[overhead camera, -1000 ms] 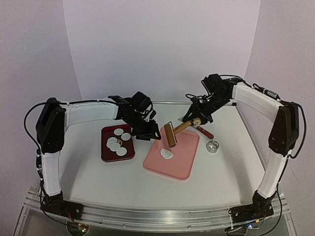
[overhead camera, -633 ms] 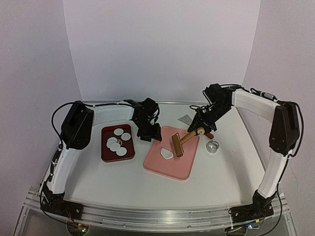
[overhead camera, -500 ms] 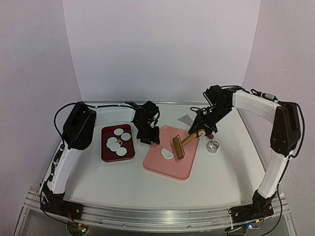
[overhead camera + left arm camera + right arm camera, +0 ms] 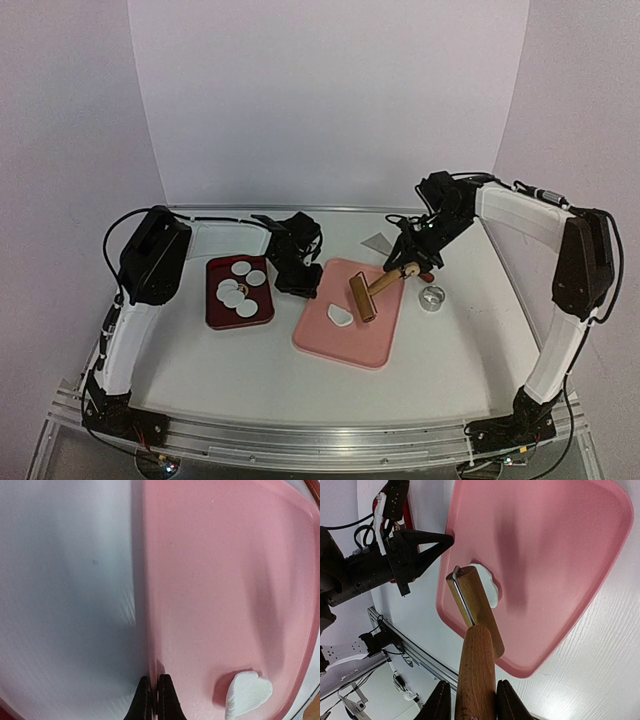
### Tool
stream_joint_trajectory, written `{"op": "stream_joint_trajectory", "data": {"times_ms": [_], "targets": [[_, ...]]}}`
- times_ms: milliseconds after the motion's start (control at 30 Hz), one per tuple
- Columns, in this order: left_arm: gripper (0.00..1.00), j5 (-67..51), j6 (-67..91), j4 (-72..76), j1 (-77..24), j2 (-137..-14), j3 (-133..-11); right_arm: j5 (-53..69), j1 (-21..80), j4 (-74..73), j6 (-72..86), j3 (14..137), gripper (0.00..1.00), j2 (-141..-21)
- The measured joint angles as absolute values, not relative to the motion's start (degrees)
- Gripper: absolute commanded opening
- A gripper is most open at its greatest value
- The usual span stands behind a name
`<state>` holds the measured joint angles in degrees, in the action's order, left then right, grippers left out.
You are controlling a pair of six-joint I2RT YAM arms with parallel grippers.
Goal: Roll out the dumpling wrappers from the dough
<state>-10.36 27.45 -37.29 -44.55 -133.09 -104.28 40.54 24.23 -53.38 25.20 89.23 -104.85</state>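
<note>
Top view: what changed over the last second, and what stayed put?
The right gripper, holding the rolling pin throughout, brought its head toward the near side of the pink tray, until it lay beside the dough. The left gripper closed at that tray's left edge while its arm's elbow swung inward. Unchanged: the dough, both trays, the white discs in the red tray, and the metal ring.

Your right arm (image 4: 520, 215) comes in from the roller's right side, wrist bent down over the handle. Your right gripper (image 4: 407, 267) is clamped on the wooden roller (image 4: 361, 296) at the handle's end, one finger (image 4: 440, 702) on each side. Your left arm (image 4: 220, 228) stretches low toward the roller's left. Your left gripper (image 4: 305, 287), well left of the roller's head, points down with its fingertips (image 4: 144, 702) pressed together.
</note>
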Motion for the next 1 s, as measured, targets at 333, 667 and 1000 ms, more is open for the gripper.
{"op": "stream_joint_trajectory", "data": {"times_ms": [333,667,1000], "targets": [[0.0,-8.7,27.2,-32.2,-48.9,-124.8,-90.5,41.3,26.9,-55.1,19.6,91.3,0.0,-110.6],[0.0,-8.8,27.3,-31.9,-49.3,-124.7,-90.2,41.3,29.2,-58.3,16.4,94.0,0.0,-115.5],[0.0,-8.8,27.5,-31.9,-49.4,-124.7,-90.2,38.9,30.1,-59.9,16.1,95.0,0.0,-117.3]]}}
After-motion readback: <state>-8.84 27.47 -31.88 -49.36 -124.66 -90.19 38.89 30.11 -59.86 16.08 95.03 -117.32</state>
